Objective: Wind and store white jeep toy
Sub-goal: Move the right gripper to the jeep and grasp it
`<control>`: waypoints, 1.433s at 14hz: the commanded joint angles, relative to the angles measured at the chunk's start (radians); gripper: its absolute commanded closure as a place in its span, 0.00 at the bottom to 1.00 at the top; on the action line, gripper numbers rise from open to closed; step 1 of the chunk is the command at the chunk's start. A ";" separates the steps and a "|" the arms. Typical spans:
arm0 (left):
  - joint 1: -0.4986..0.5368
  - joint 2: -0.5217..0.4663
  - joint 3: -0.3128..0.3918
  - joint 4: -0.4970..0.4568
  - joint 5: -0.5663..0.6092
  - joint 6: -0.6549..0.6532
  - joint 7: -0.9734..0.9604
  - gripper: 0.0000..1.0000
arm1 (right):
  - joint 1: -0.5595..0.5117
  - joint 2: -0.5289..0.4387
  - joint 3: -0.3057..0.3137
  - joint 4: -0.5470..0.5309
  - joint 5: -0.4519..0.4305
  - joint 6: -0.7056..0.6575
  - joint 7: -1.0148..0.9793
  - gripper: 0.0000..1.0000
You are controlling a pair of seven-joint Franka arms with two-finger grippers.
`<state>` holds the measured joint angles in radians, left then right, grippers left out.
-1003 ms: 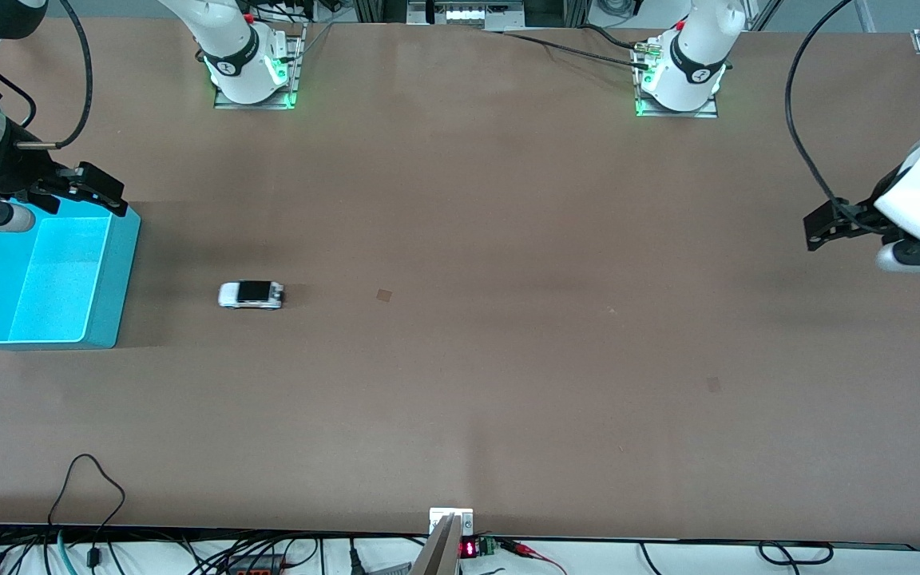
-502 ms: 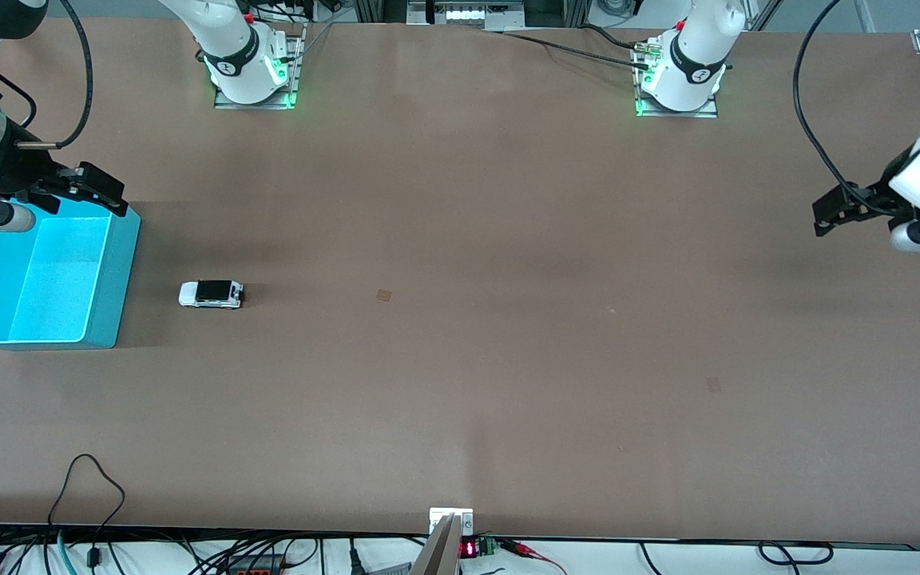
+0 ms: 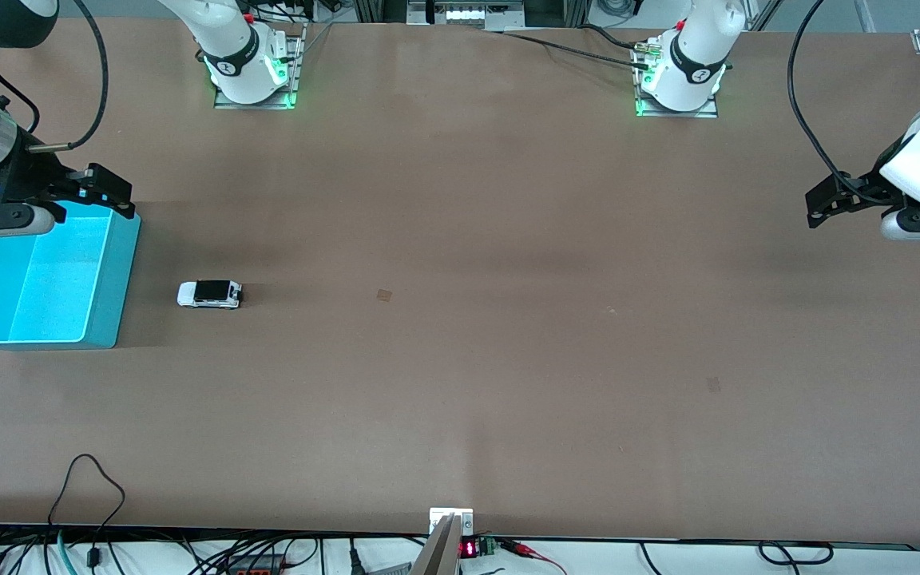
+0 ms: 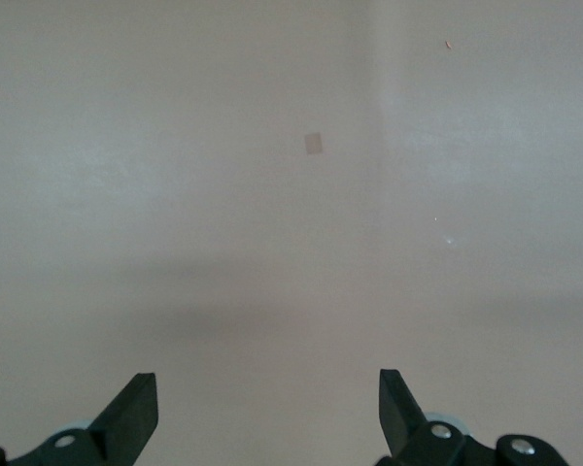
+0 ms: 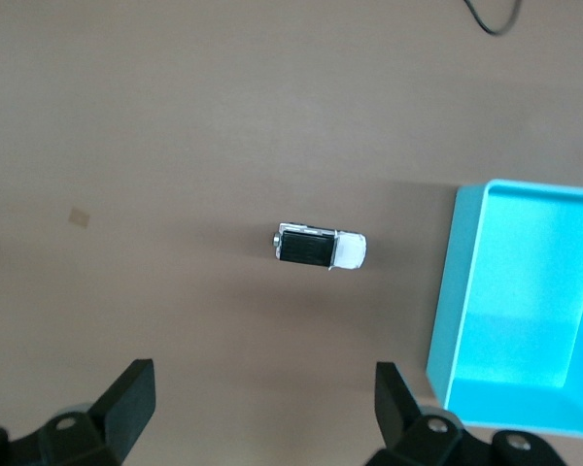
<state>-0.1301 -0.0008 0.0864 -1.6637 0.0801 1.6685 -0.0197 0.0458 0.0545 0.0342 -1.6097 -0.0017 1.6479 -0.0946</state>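
The white jeep toy (image 3: 210,294) with a black roof stands on the brown table, a short way from the turquoise bin (image 3: 116,271) toward the left arm's end. It also shows in the right wrist view (image 5: 320,248), beside the bin (image 5: 457,291). My right gripper (image 3: 105,192) is open and empty, in the air over the bin's corner nearest the robots' bases. My left gripper (image 3: 823,206) is open and empty, raised over the bare table at the left arm's end; its wrist view shows only tabletop between the fingertips (image 4: 141,408).
The bin is open-topped and empty inside. A small square mark (image 3: 383,295) lies on the table past the jeep toward the left arm's end. Cables (image 3: 85,495) hang at the table edge nearest the front camera.
The jeep has rolled toward the bin and now stands still. My left gripper has moved a little toward the bases. My right gripper has hardly moved.
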 commanded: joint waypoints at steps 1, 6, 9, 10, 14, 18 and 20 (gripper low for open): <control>-0.026 -0.041 0.019 -0.033 -0.016 -0.015 0.000 0.00 | -0.001 0.015 0.001 0.004 0.015 0.007 -0.280 0.00; -0.019 -0.071 0.021 -0.083 -0.031 -0.007 0.023 0.00 | 0.005 0.056 0.001 -0.111 -0.014 0.084 -0.751 0.00; -0.011 -0.081 0.021 -0.102 -0.051 -0.004 0.029 0.00 | -0.038 0.128 -0.007 -0.128 -0.092 0.174 -1.028 0.00; -0.011 -0.079 0.019 -0.100 -0.051 -0.006 0.029 0.00 | -0.049 0.145 -0.007 -0.128 -0.089 0.161 -1.083 0.00; -0.011 -0.076 0.007 -0.099 -0.051 -0.006 0.027 0.00 | -0.038 0.166 0.000 -0.232 -0.087 0.280 -1.161 0.00; -0.006 -0.074 0.007 -0.099 -0.051 -0.012 0.027 0.00 | -0.043 0.136 0.000 -0.459 -0.087 0.550 -1.243 0.00; -0.008 -0.056 0.009 -0.082 -0.051 -0.013 0.027 0.00 | -0.047 0.137 -0.002 -0.539 -0.086 0.671 -1.243 0.00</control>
<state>-0.1382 -0.0514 0.0915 -1.7442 0.0538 1.6596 -0.0132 0.0079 0.2389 0.0299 -2.0426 -0.0769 2.2201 -1.3149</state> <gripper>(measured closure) 0.000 0.000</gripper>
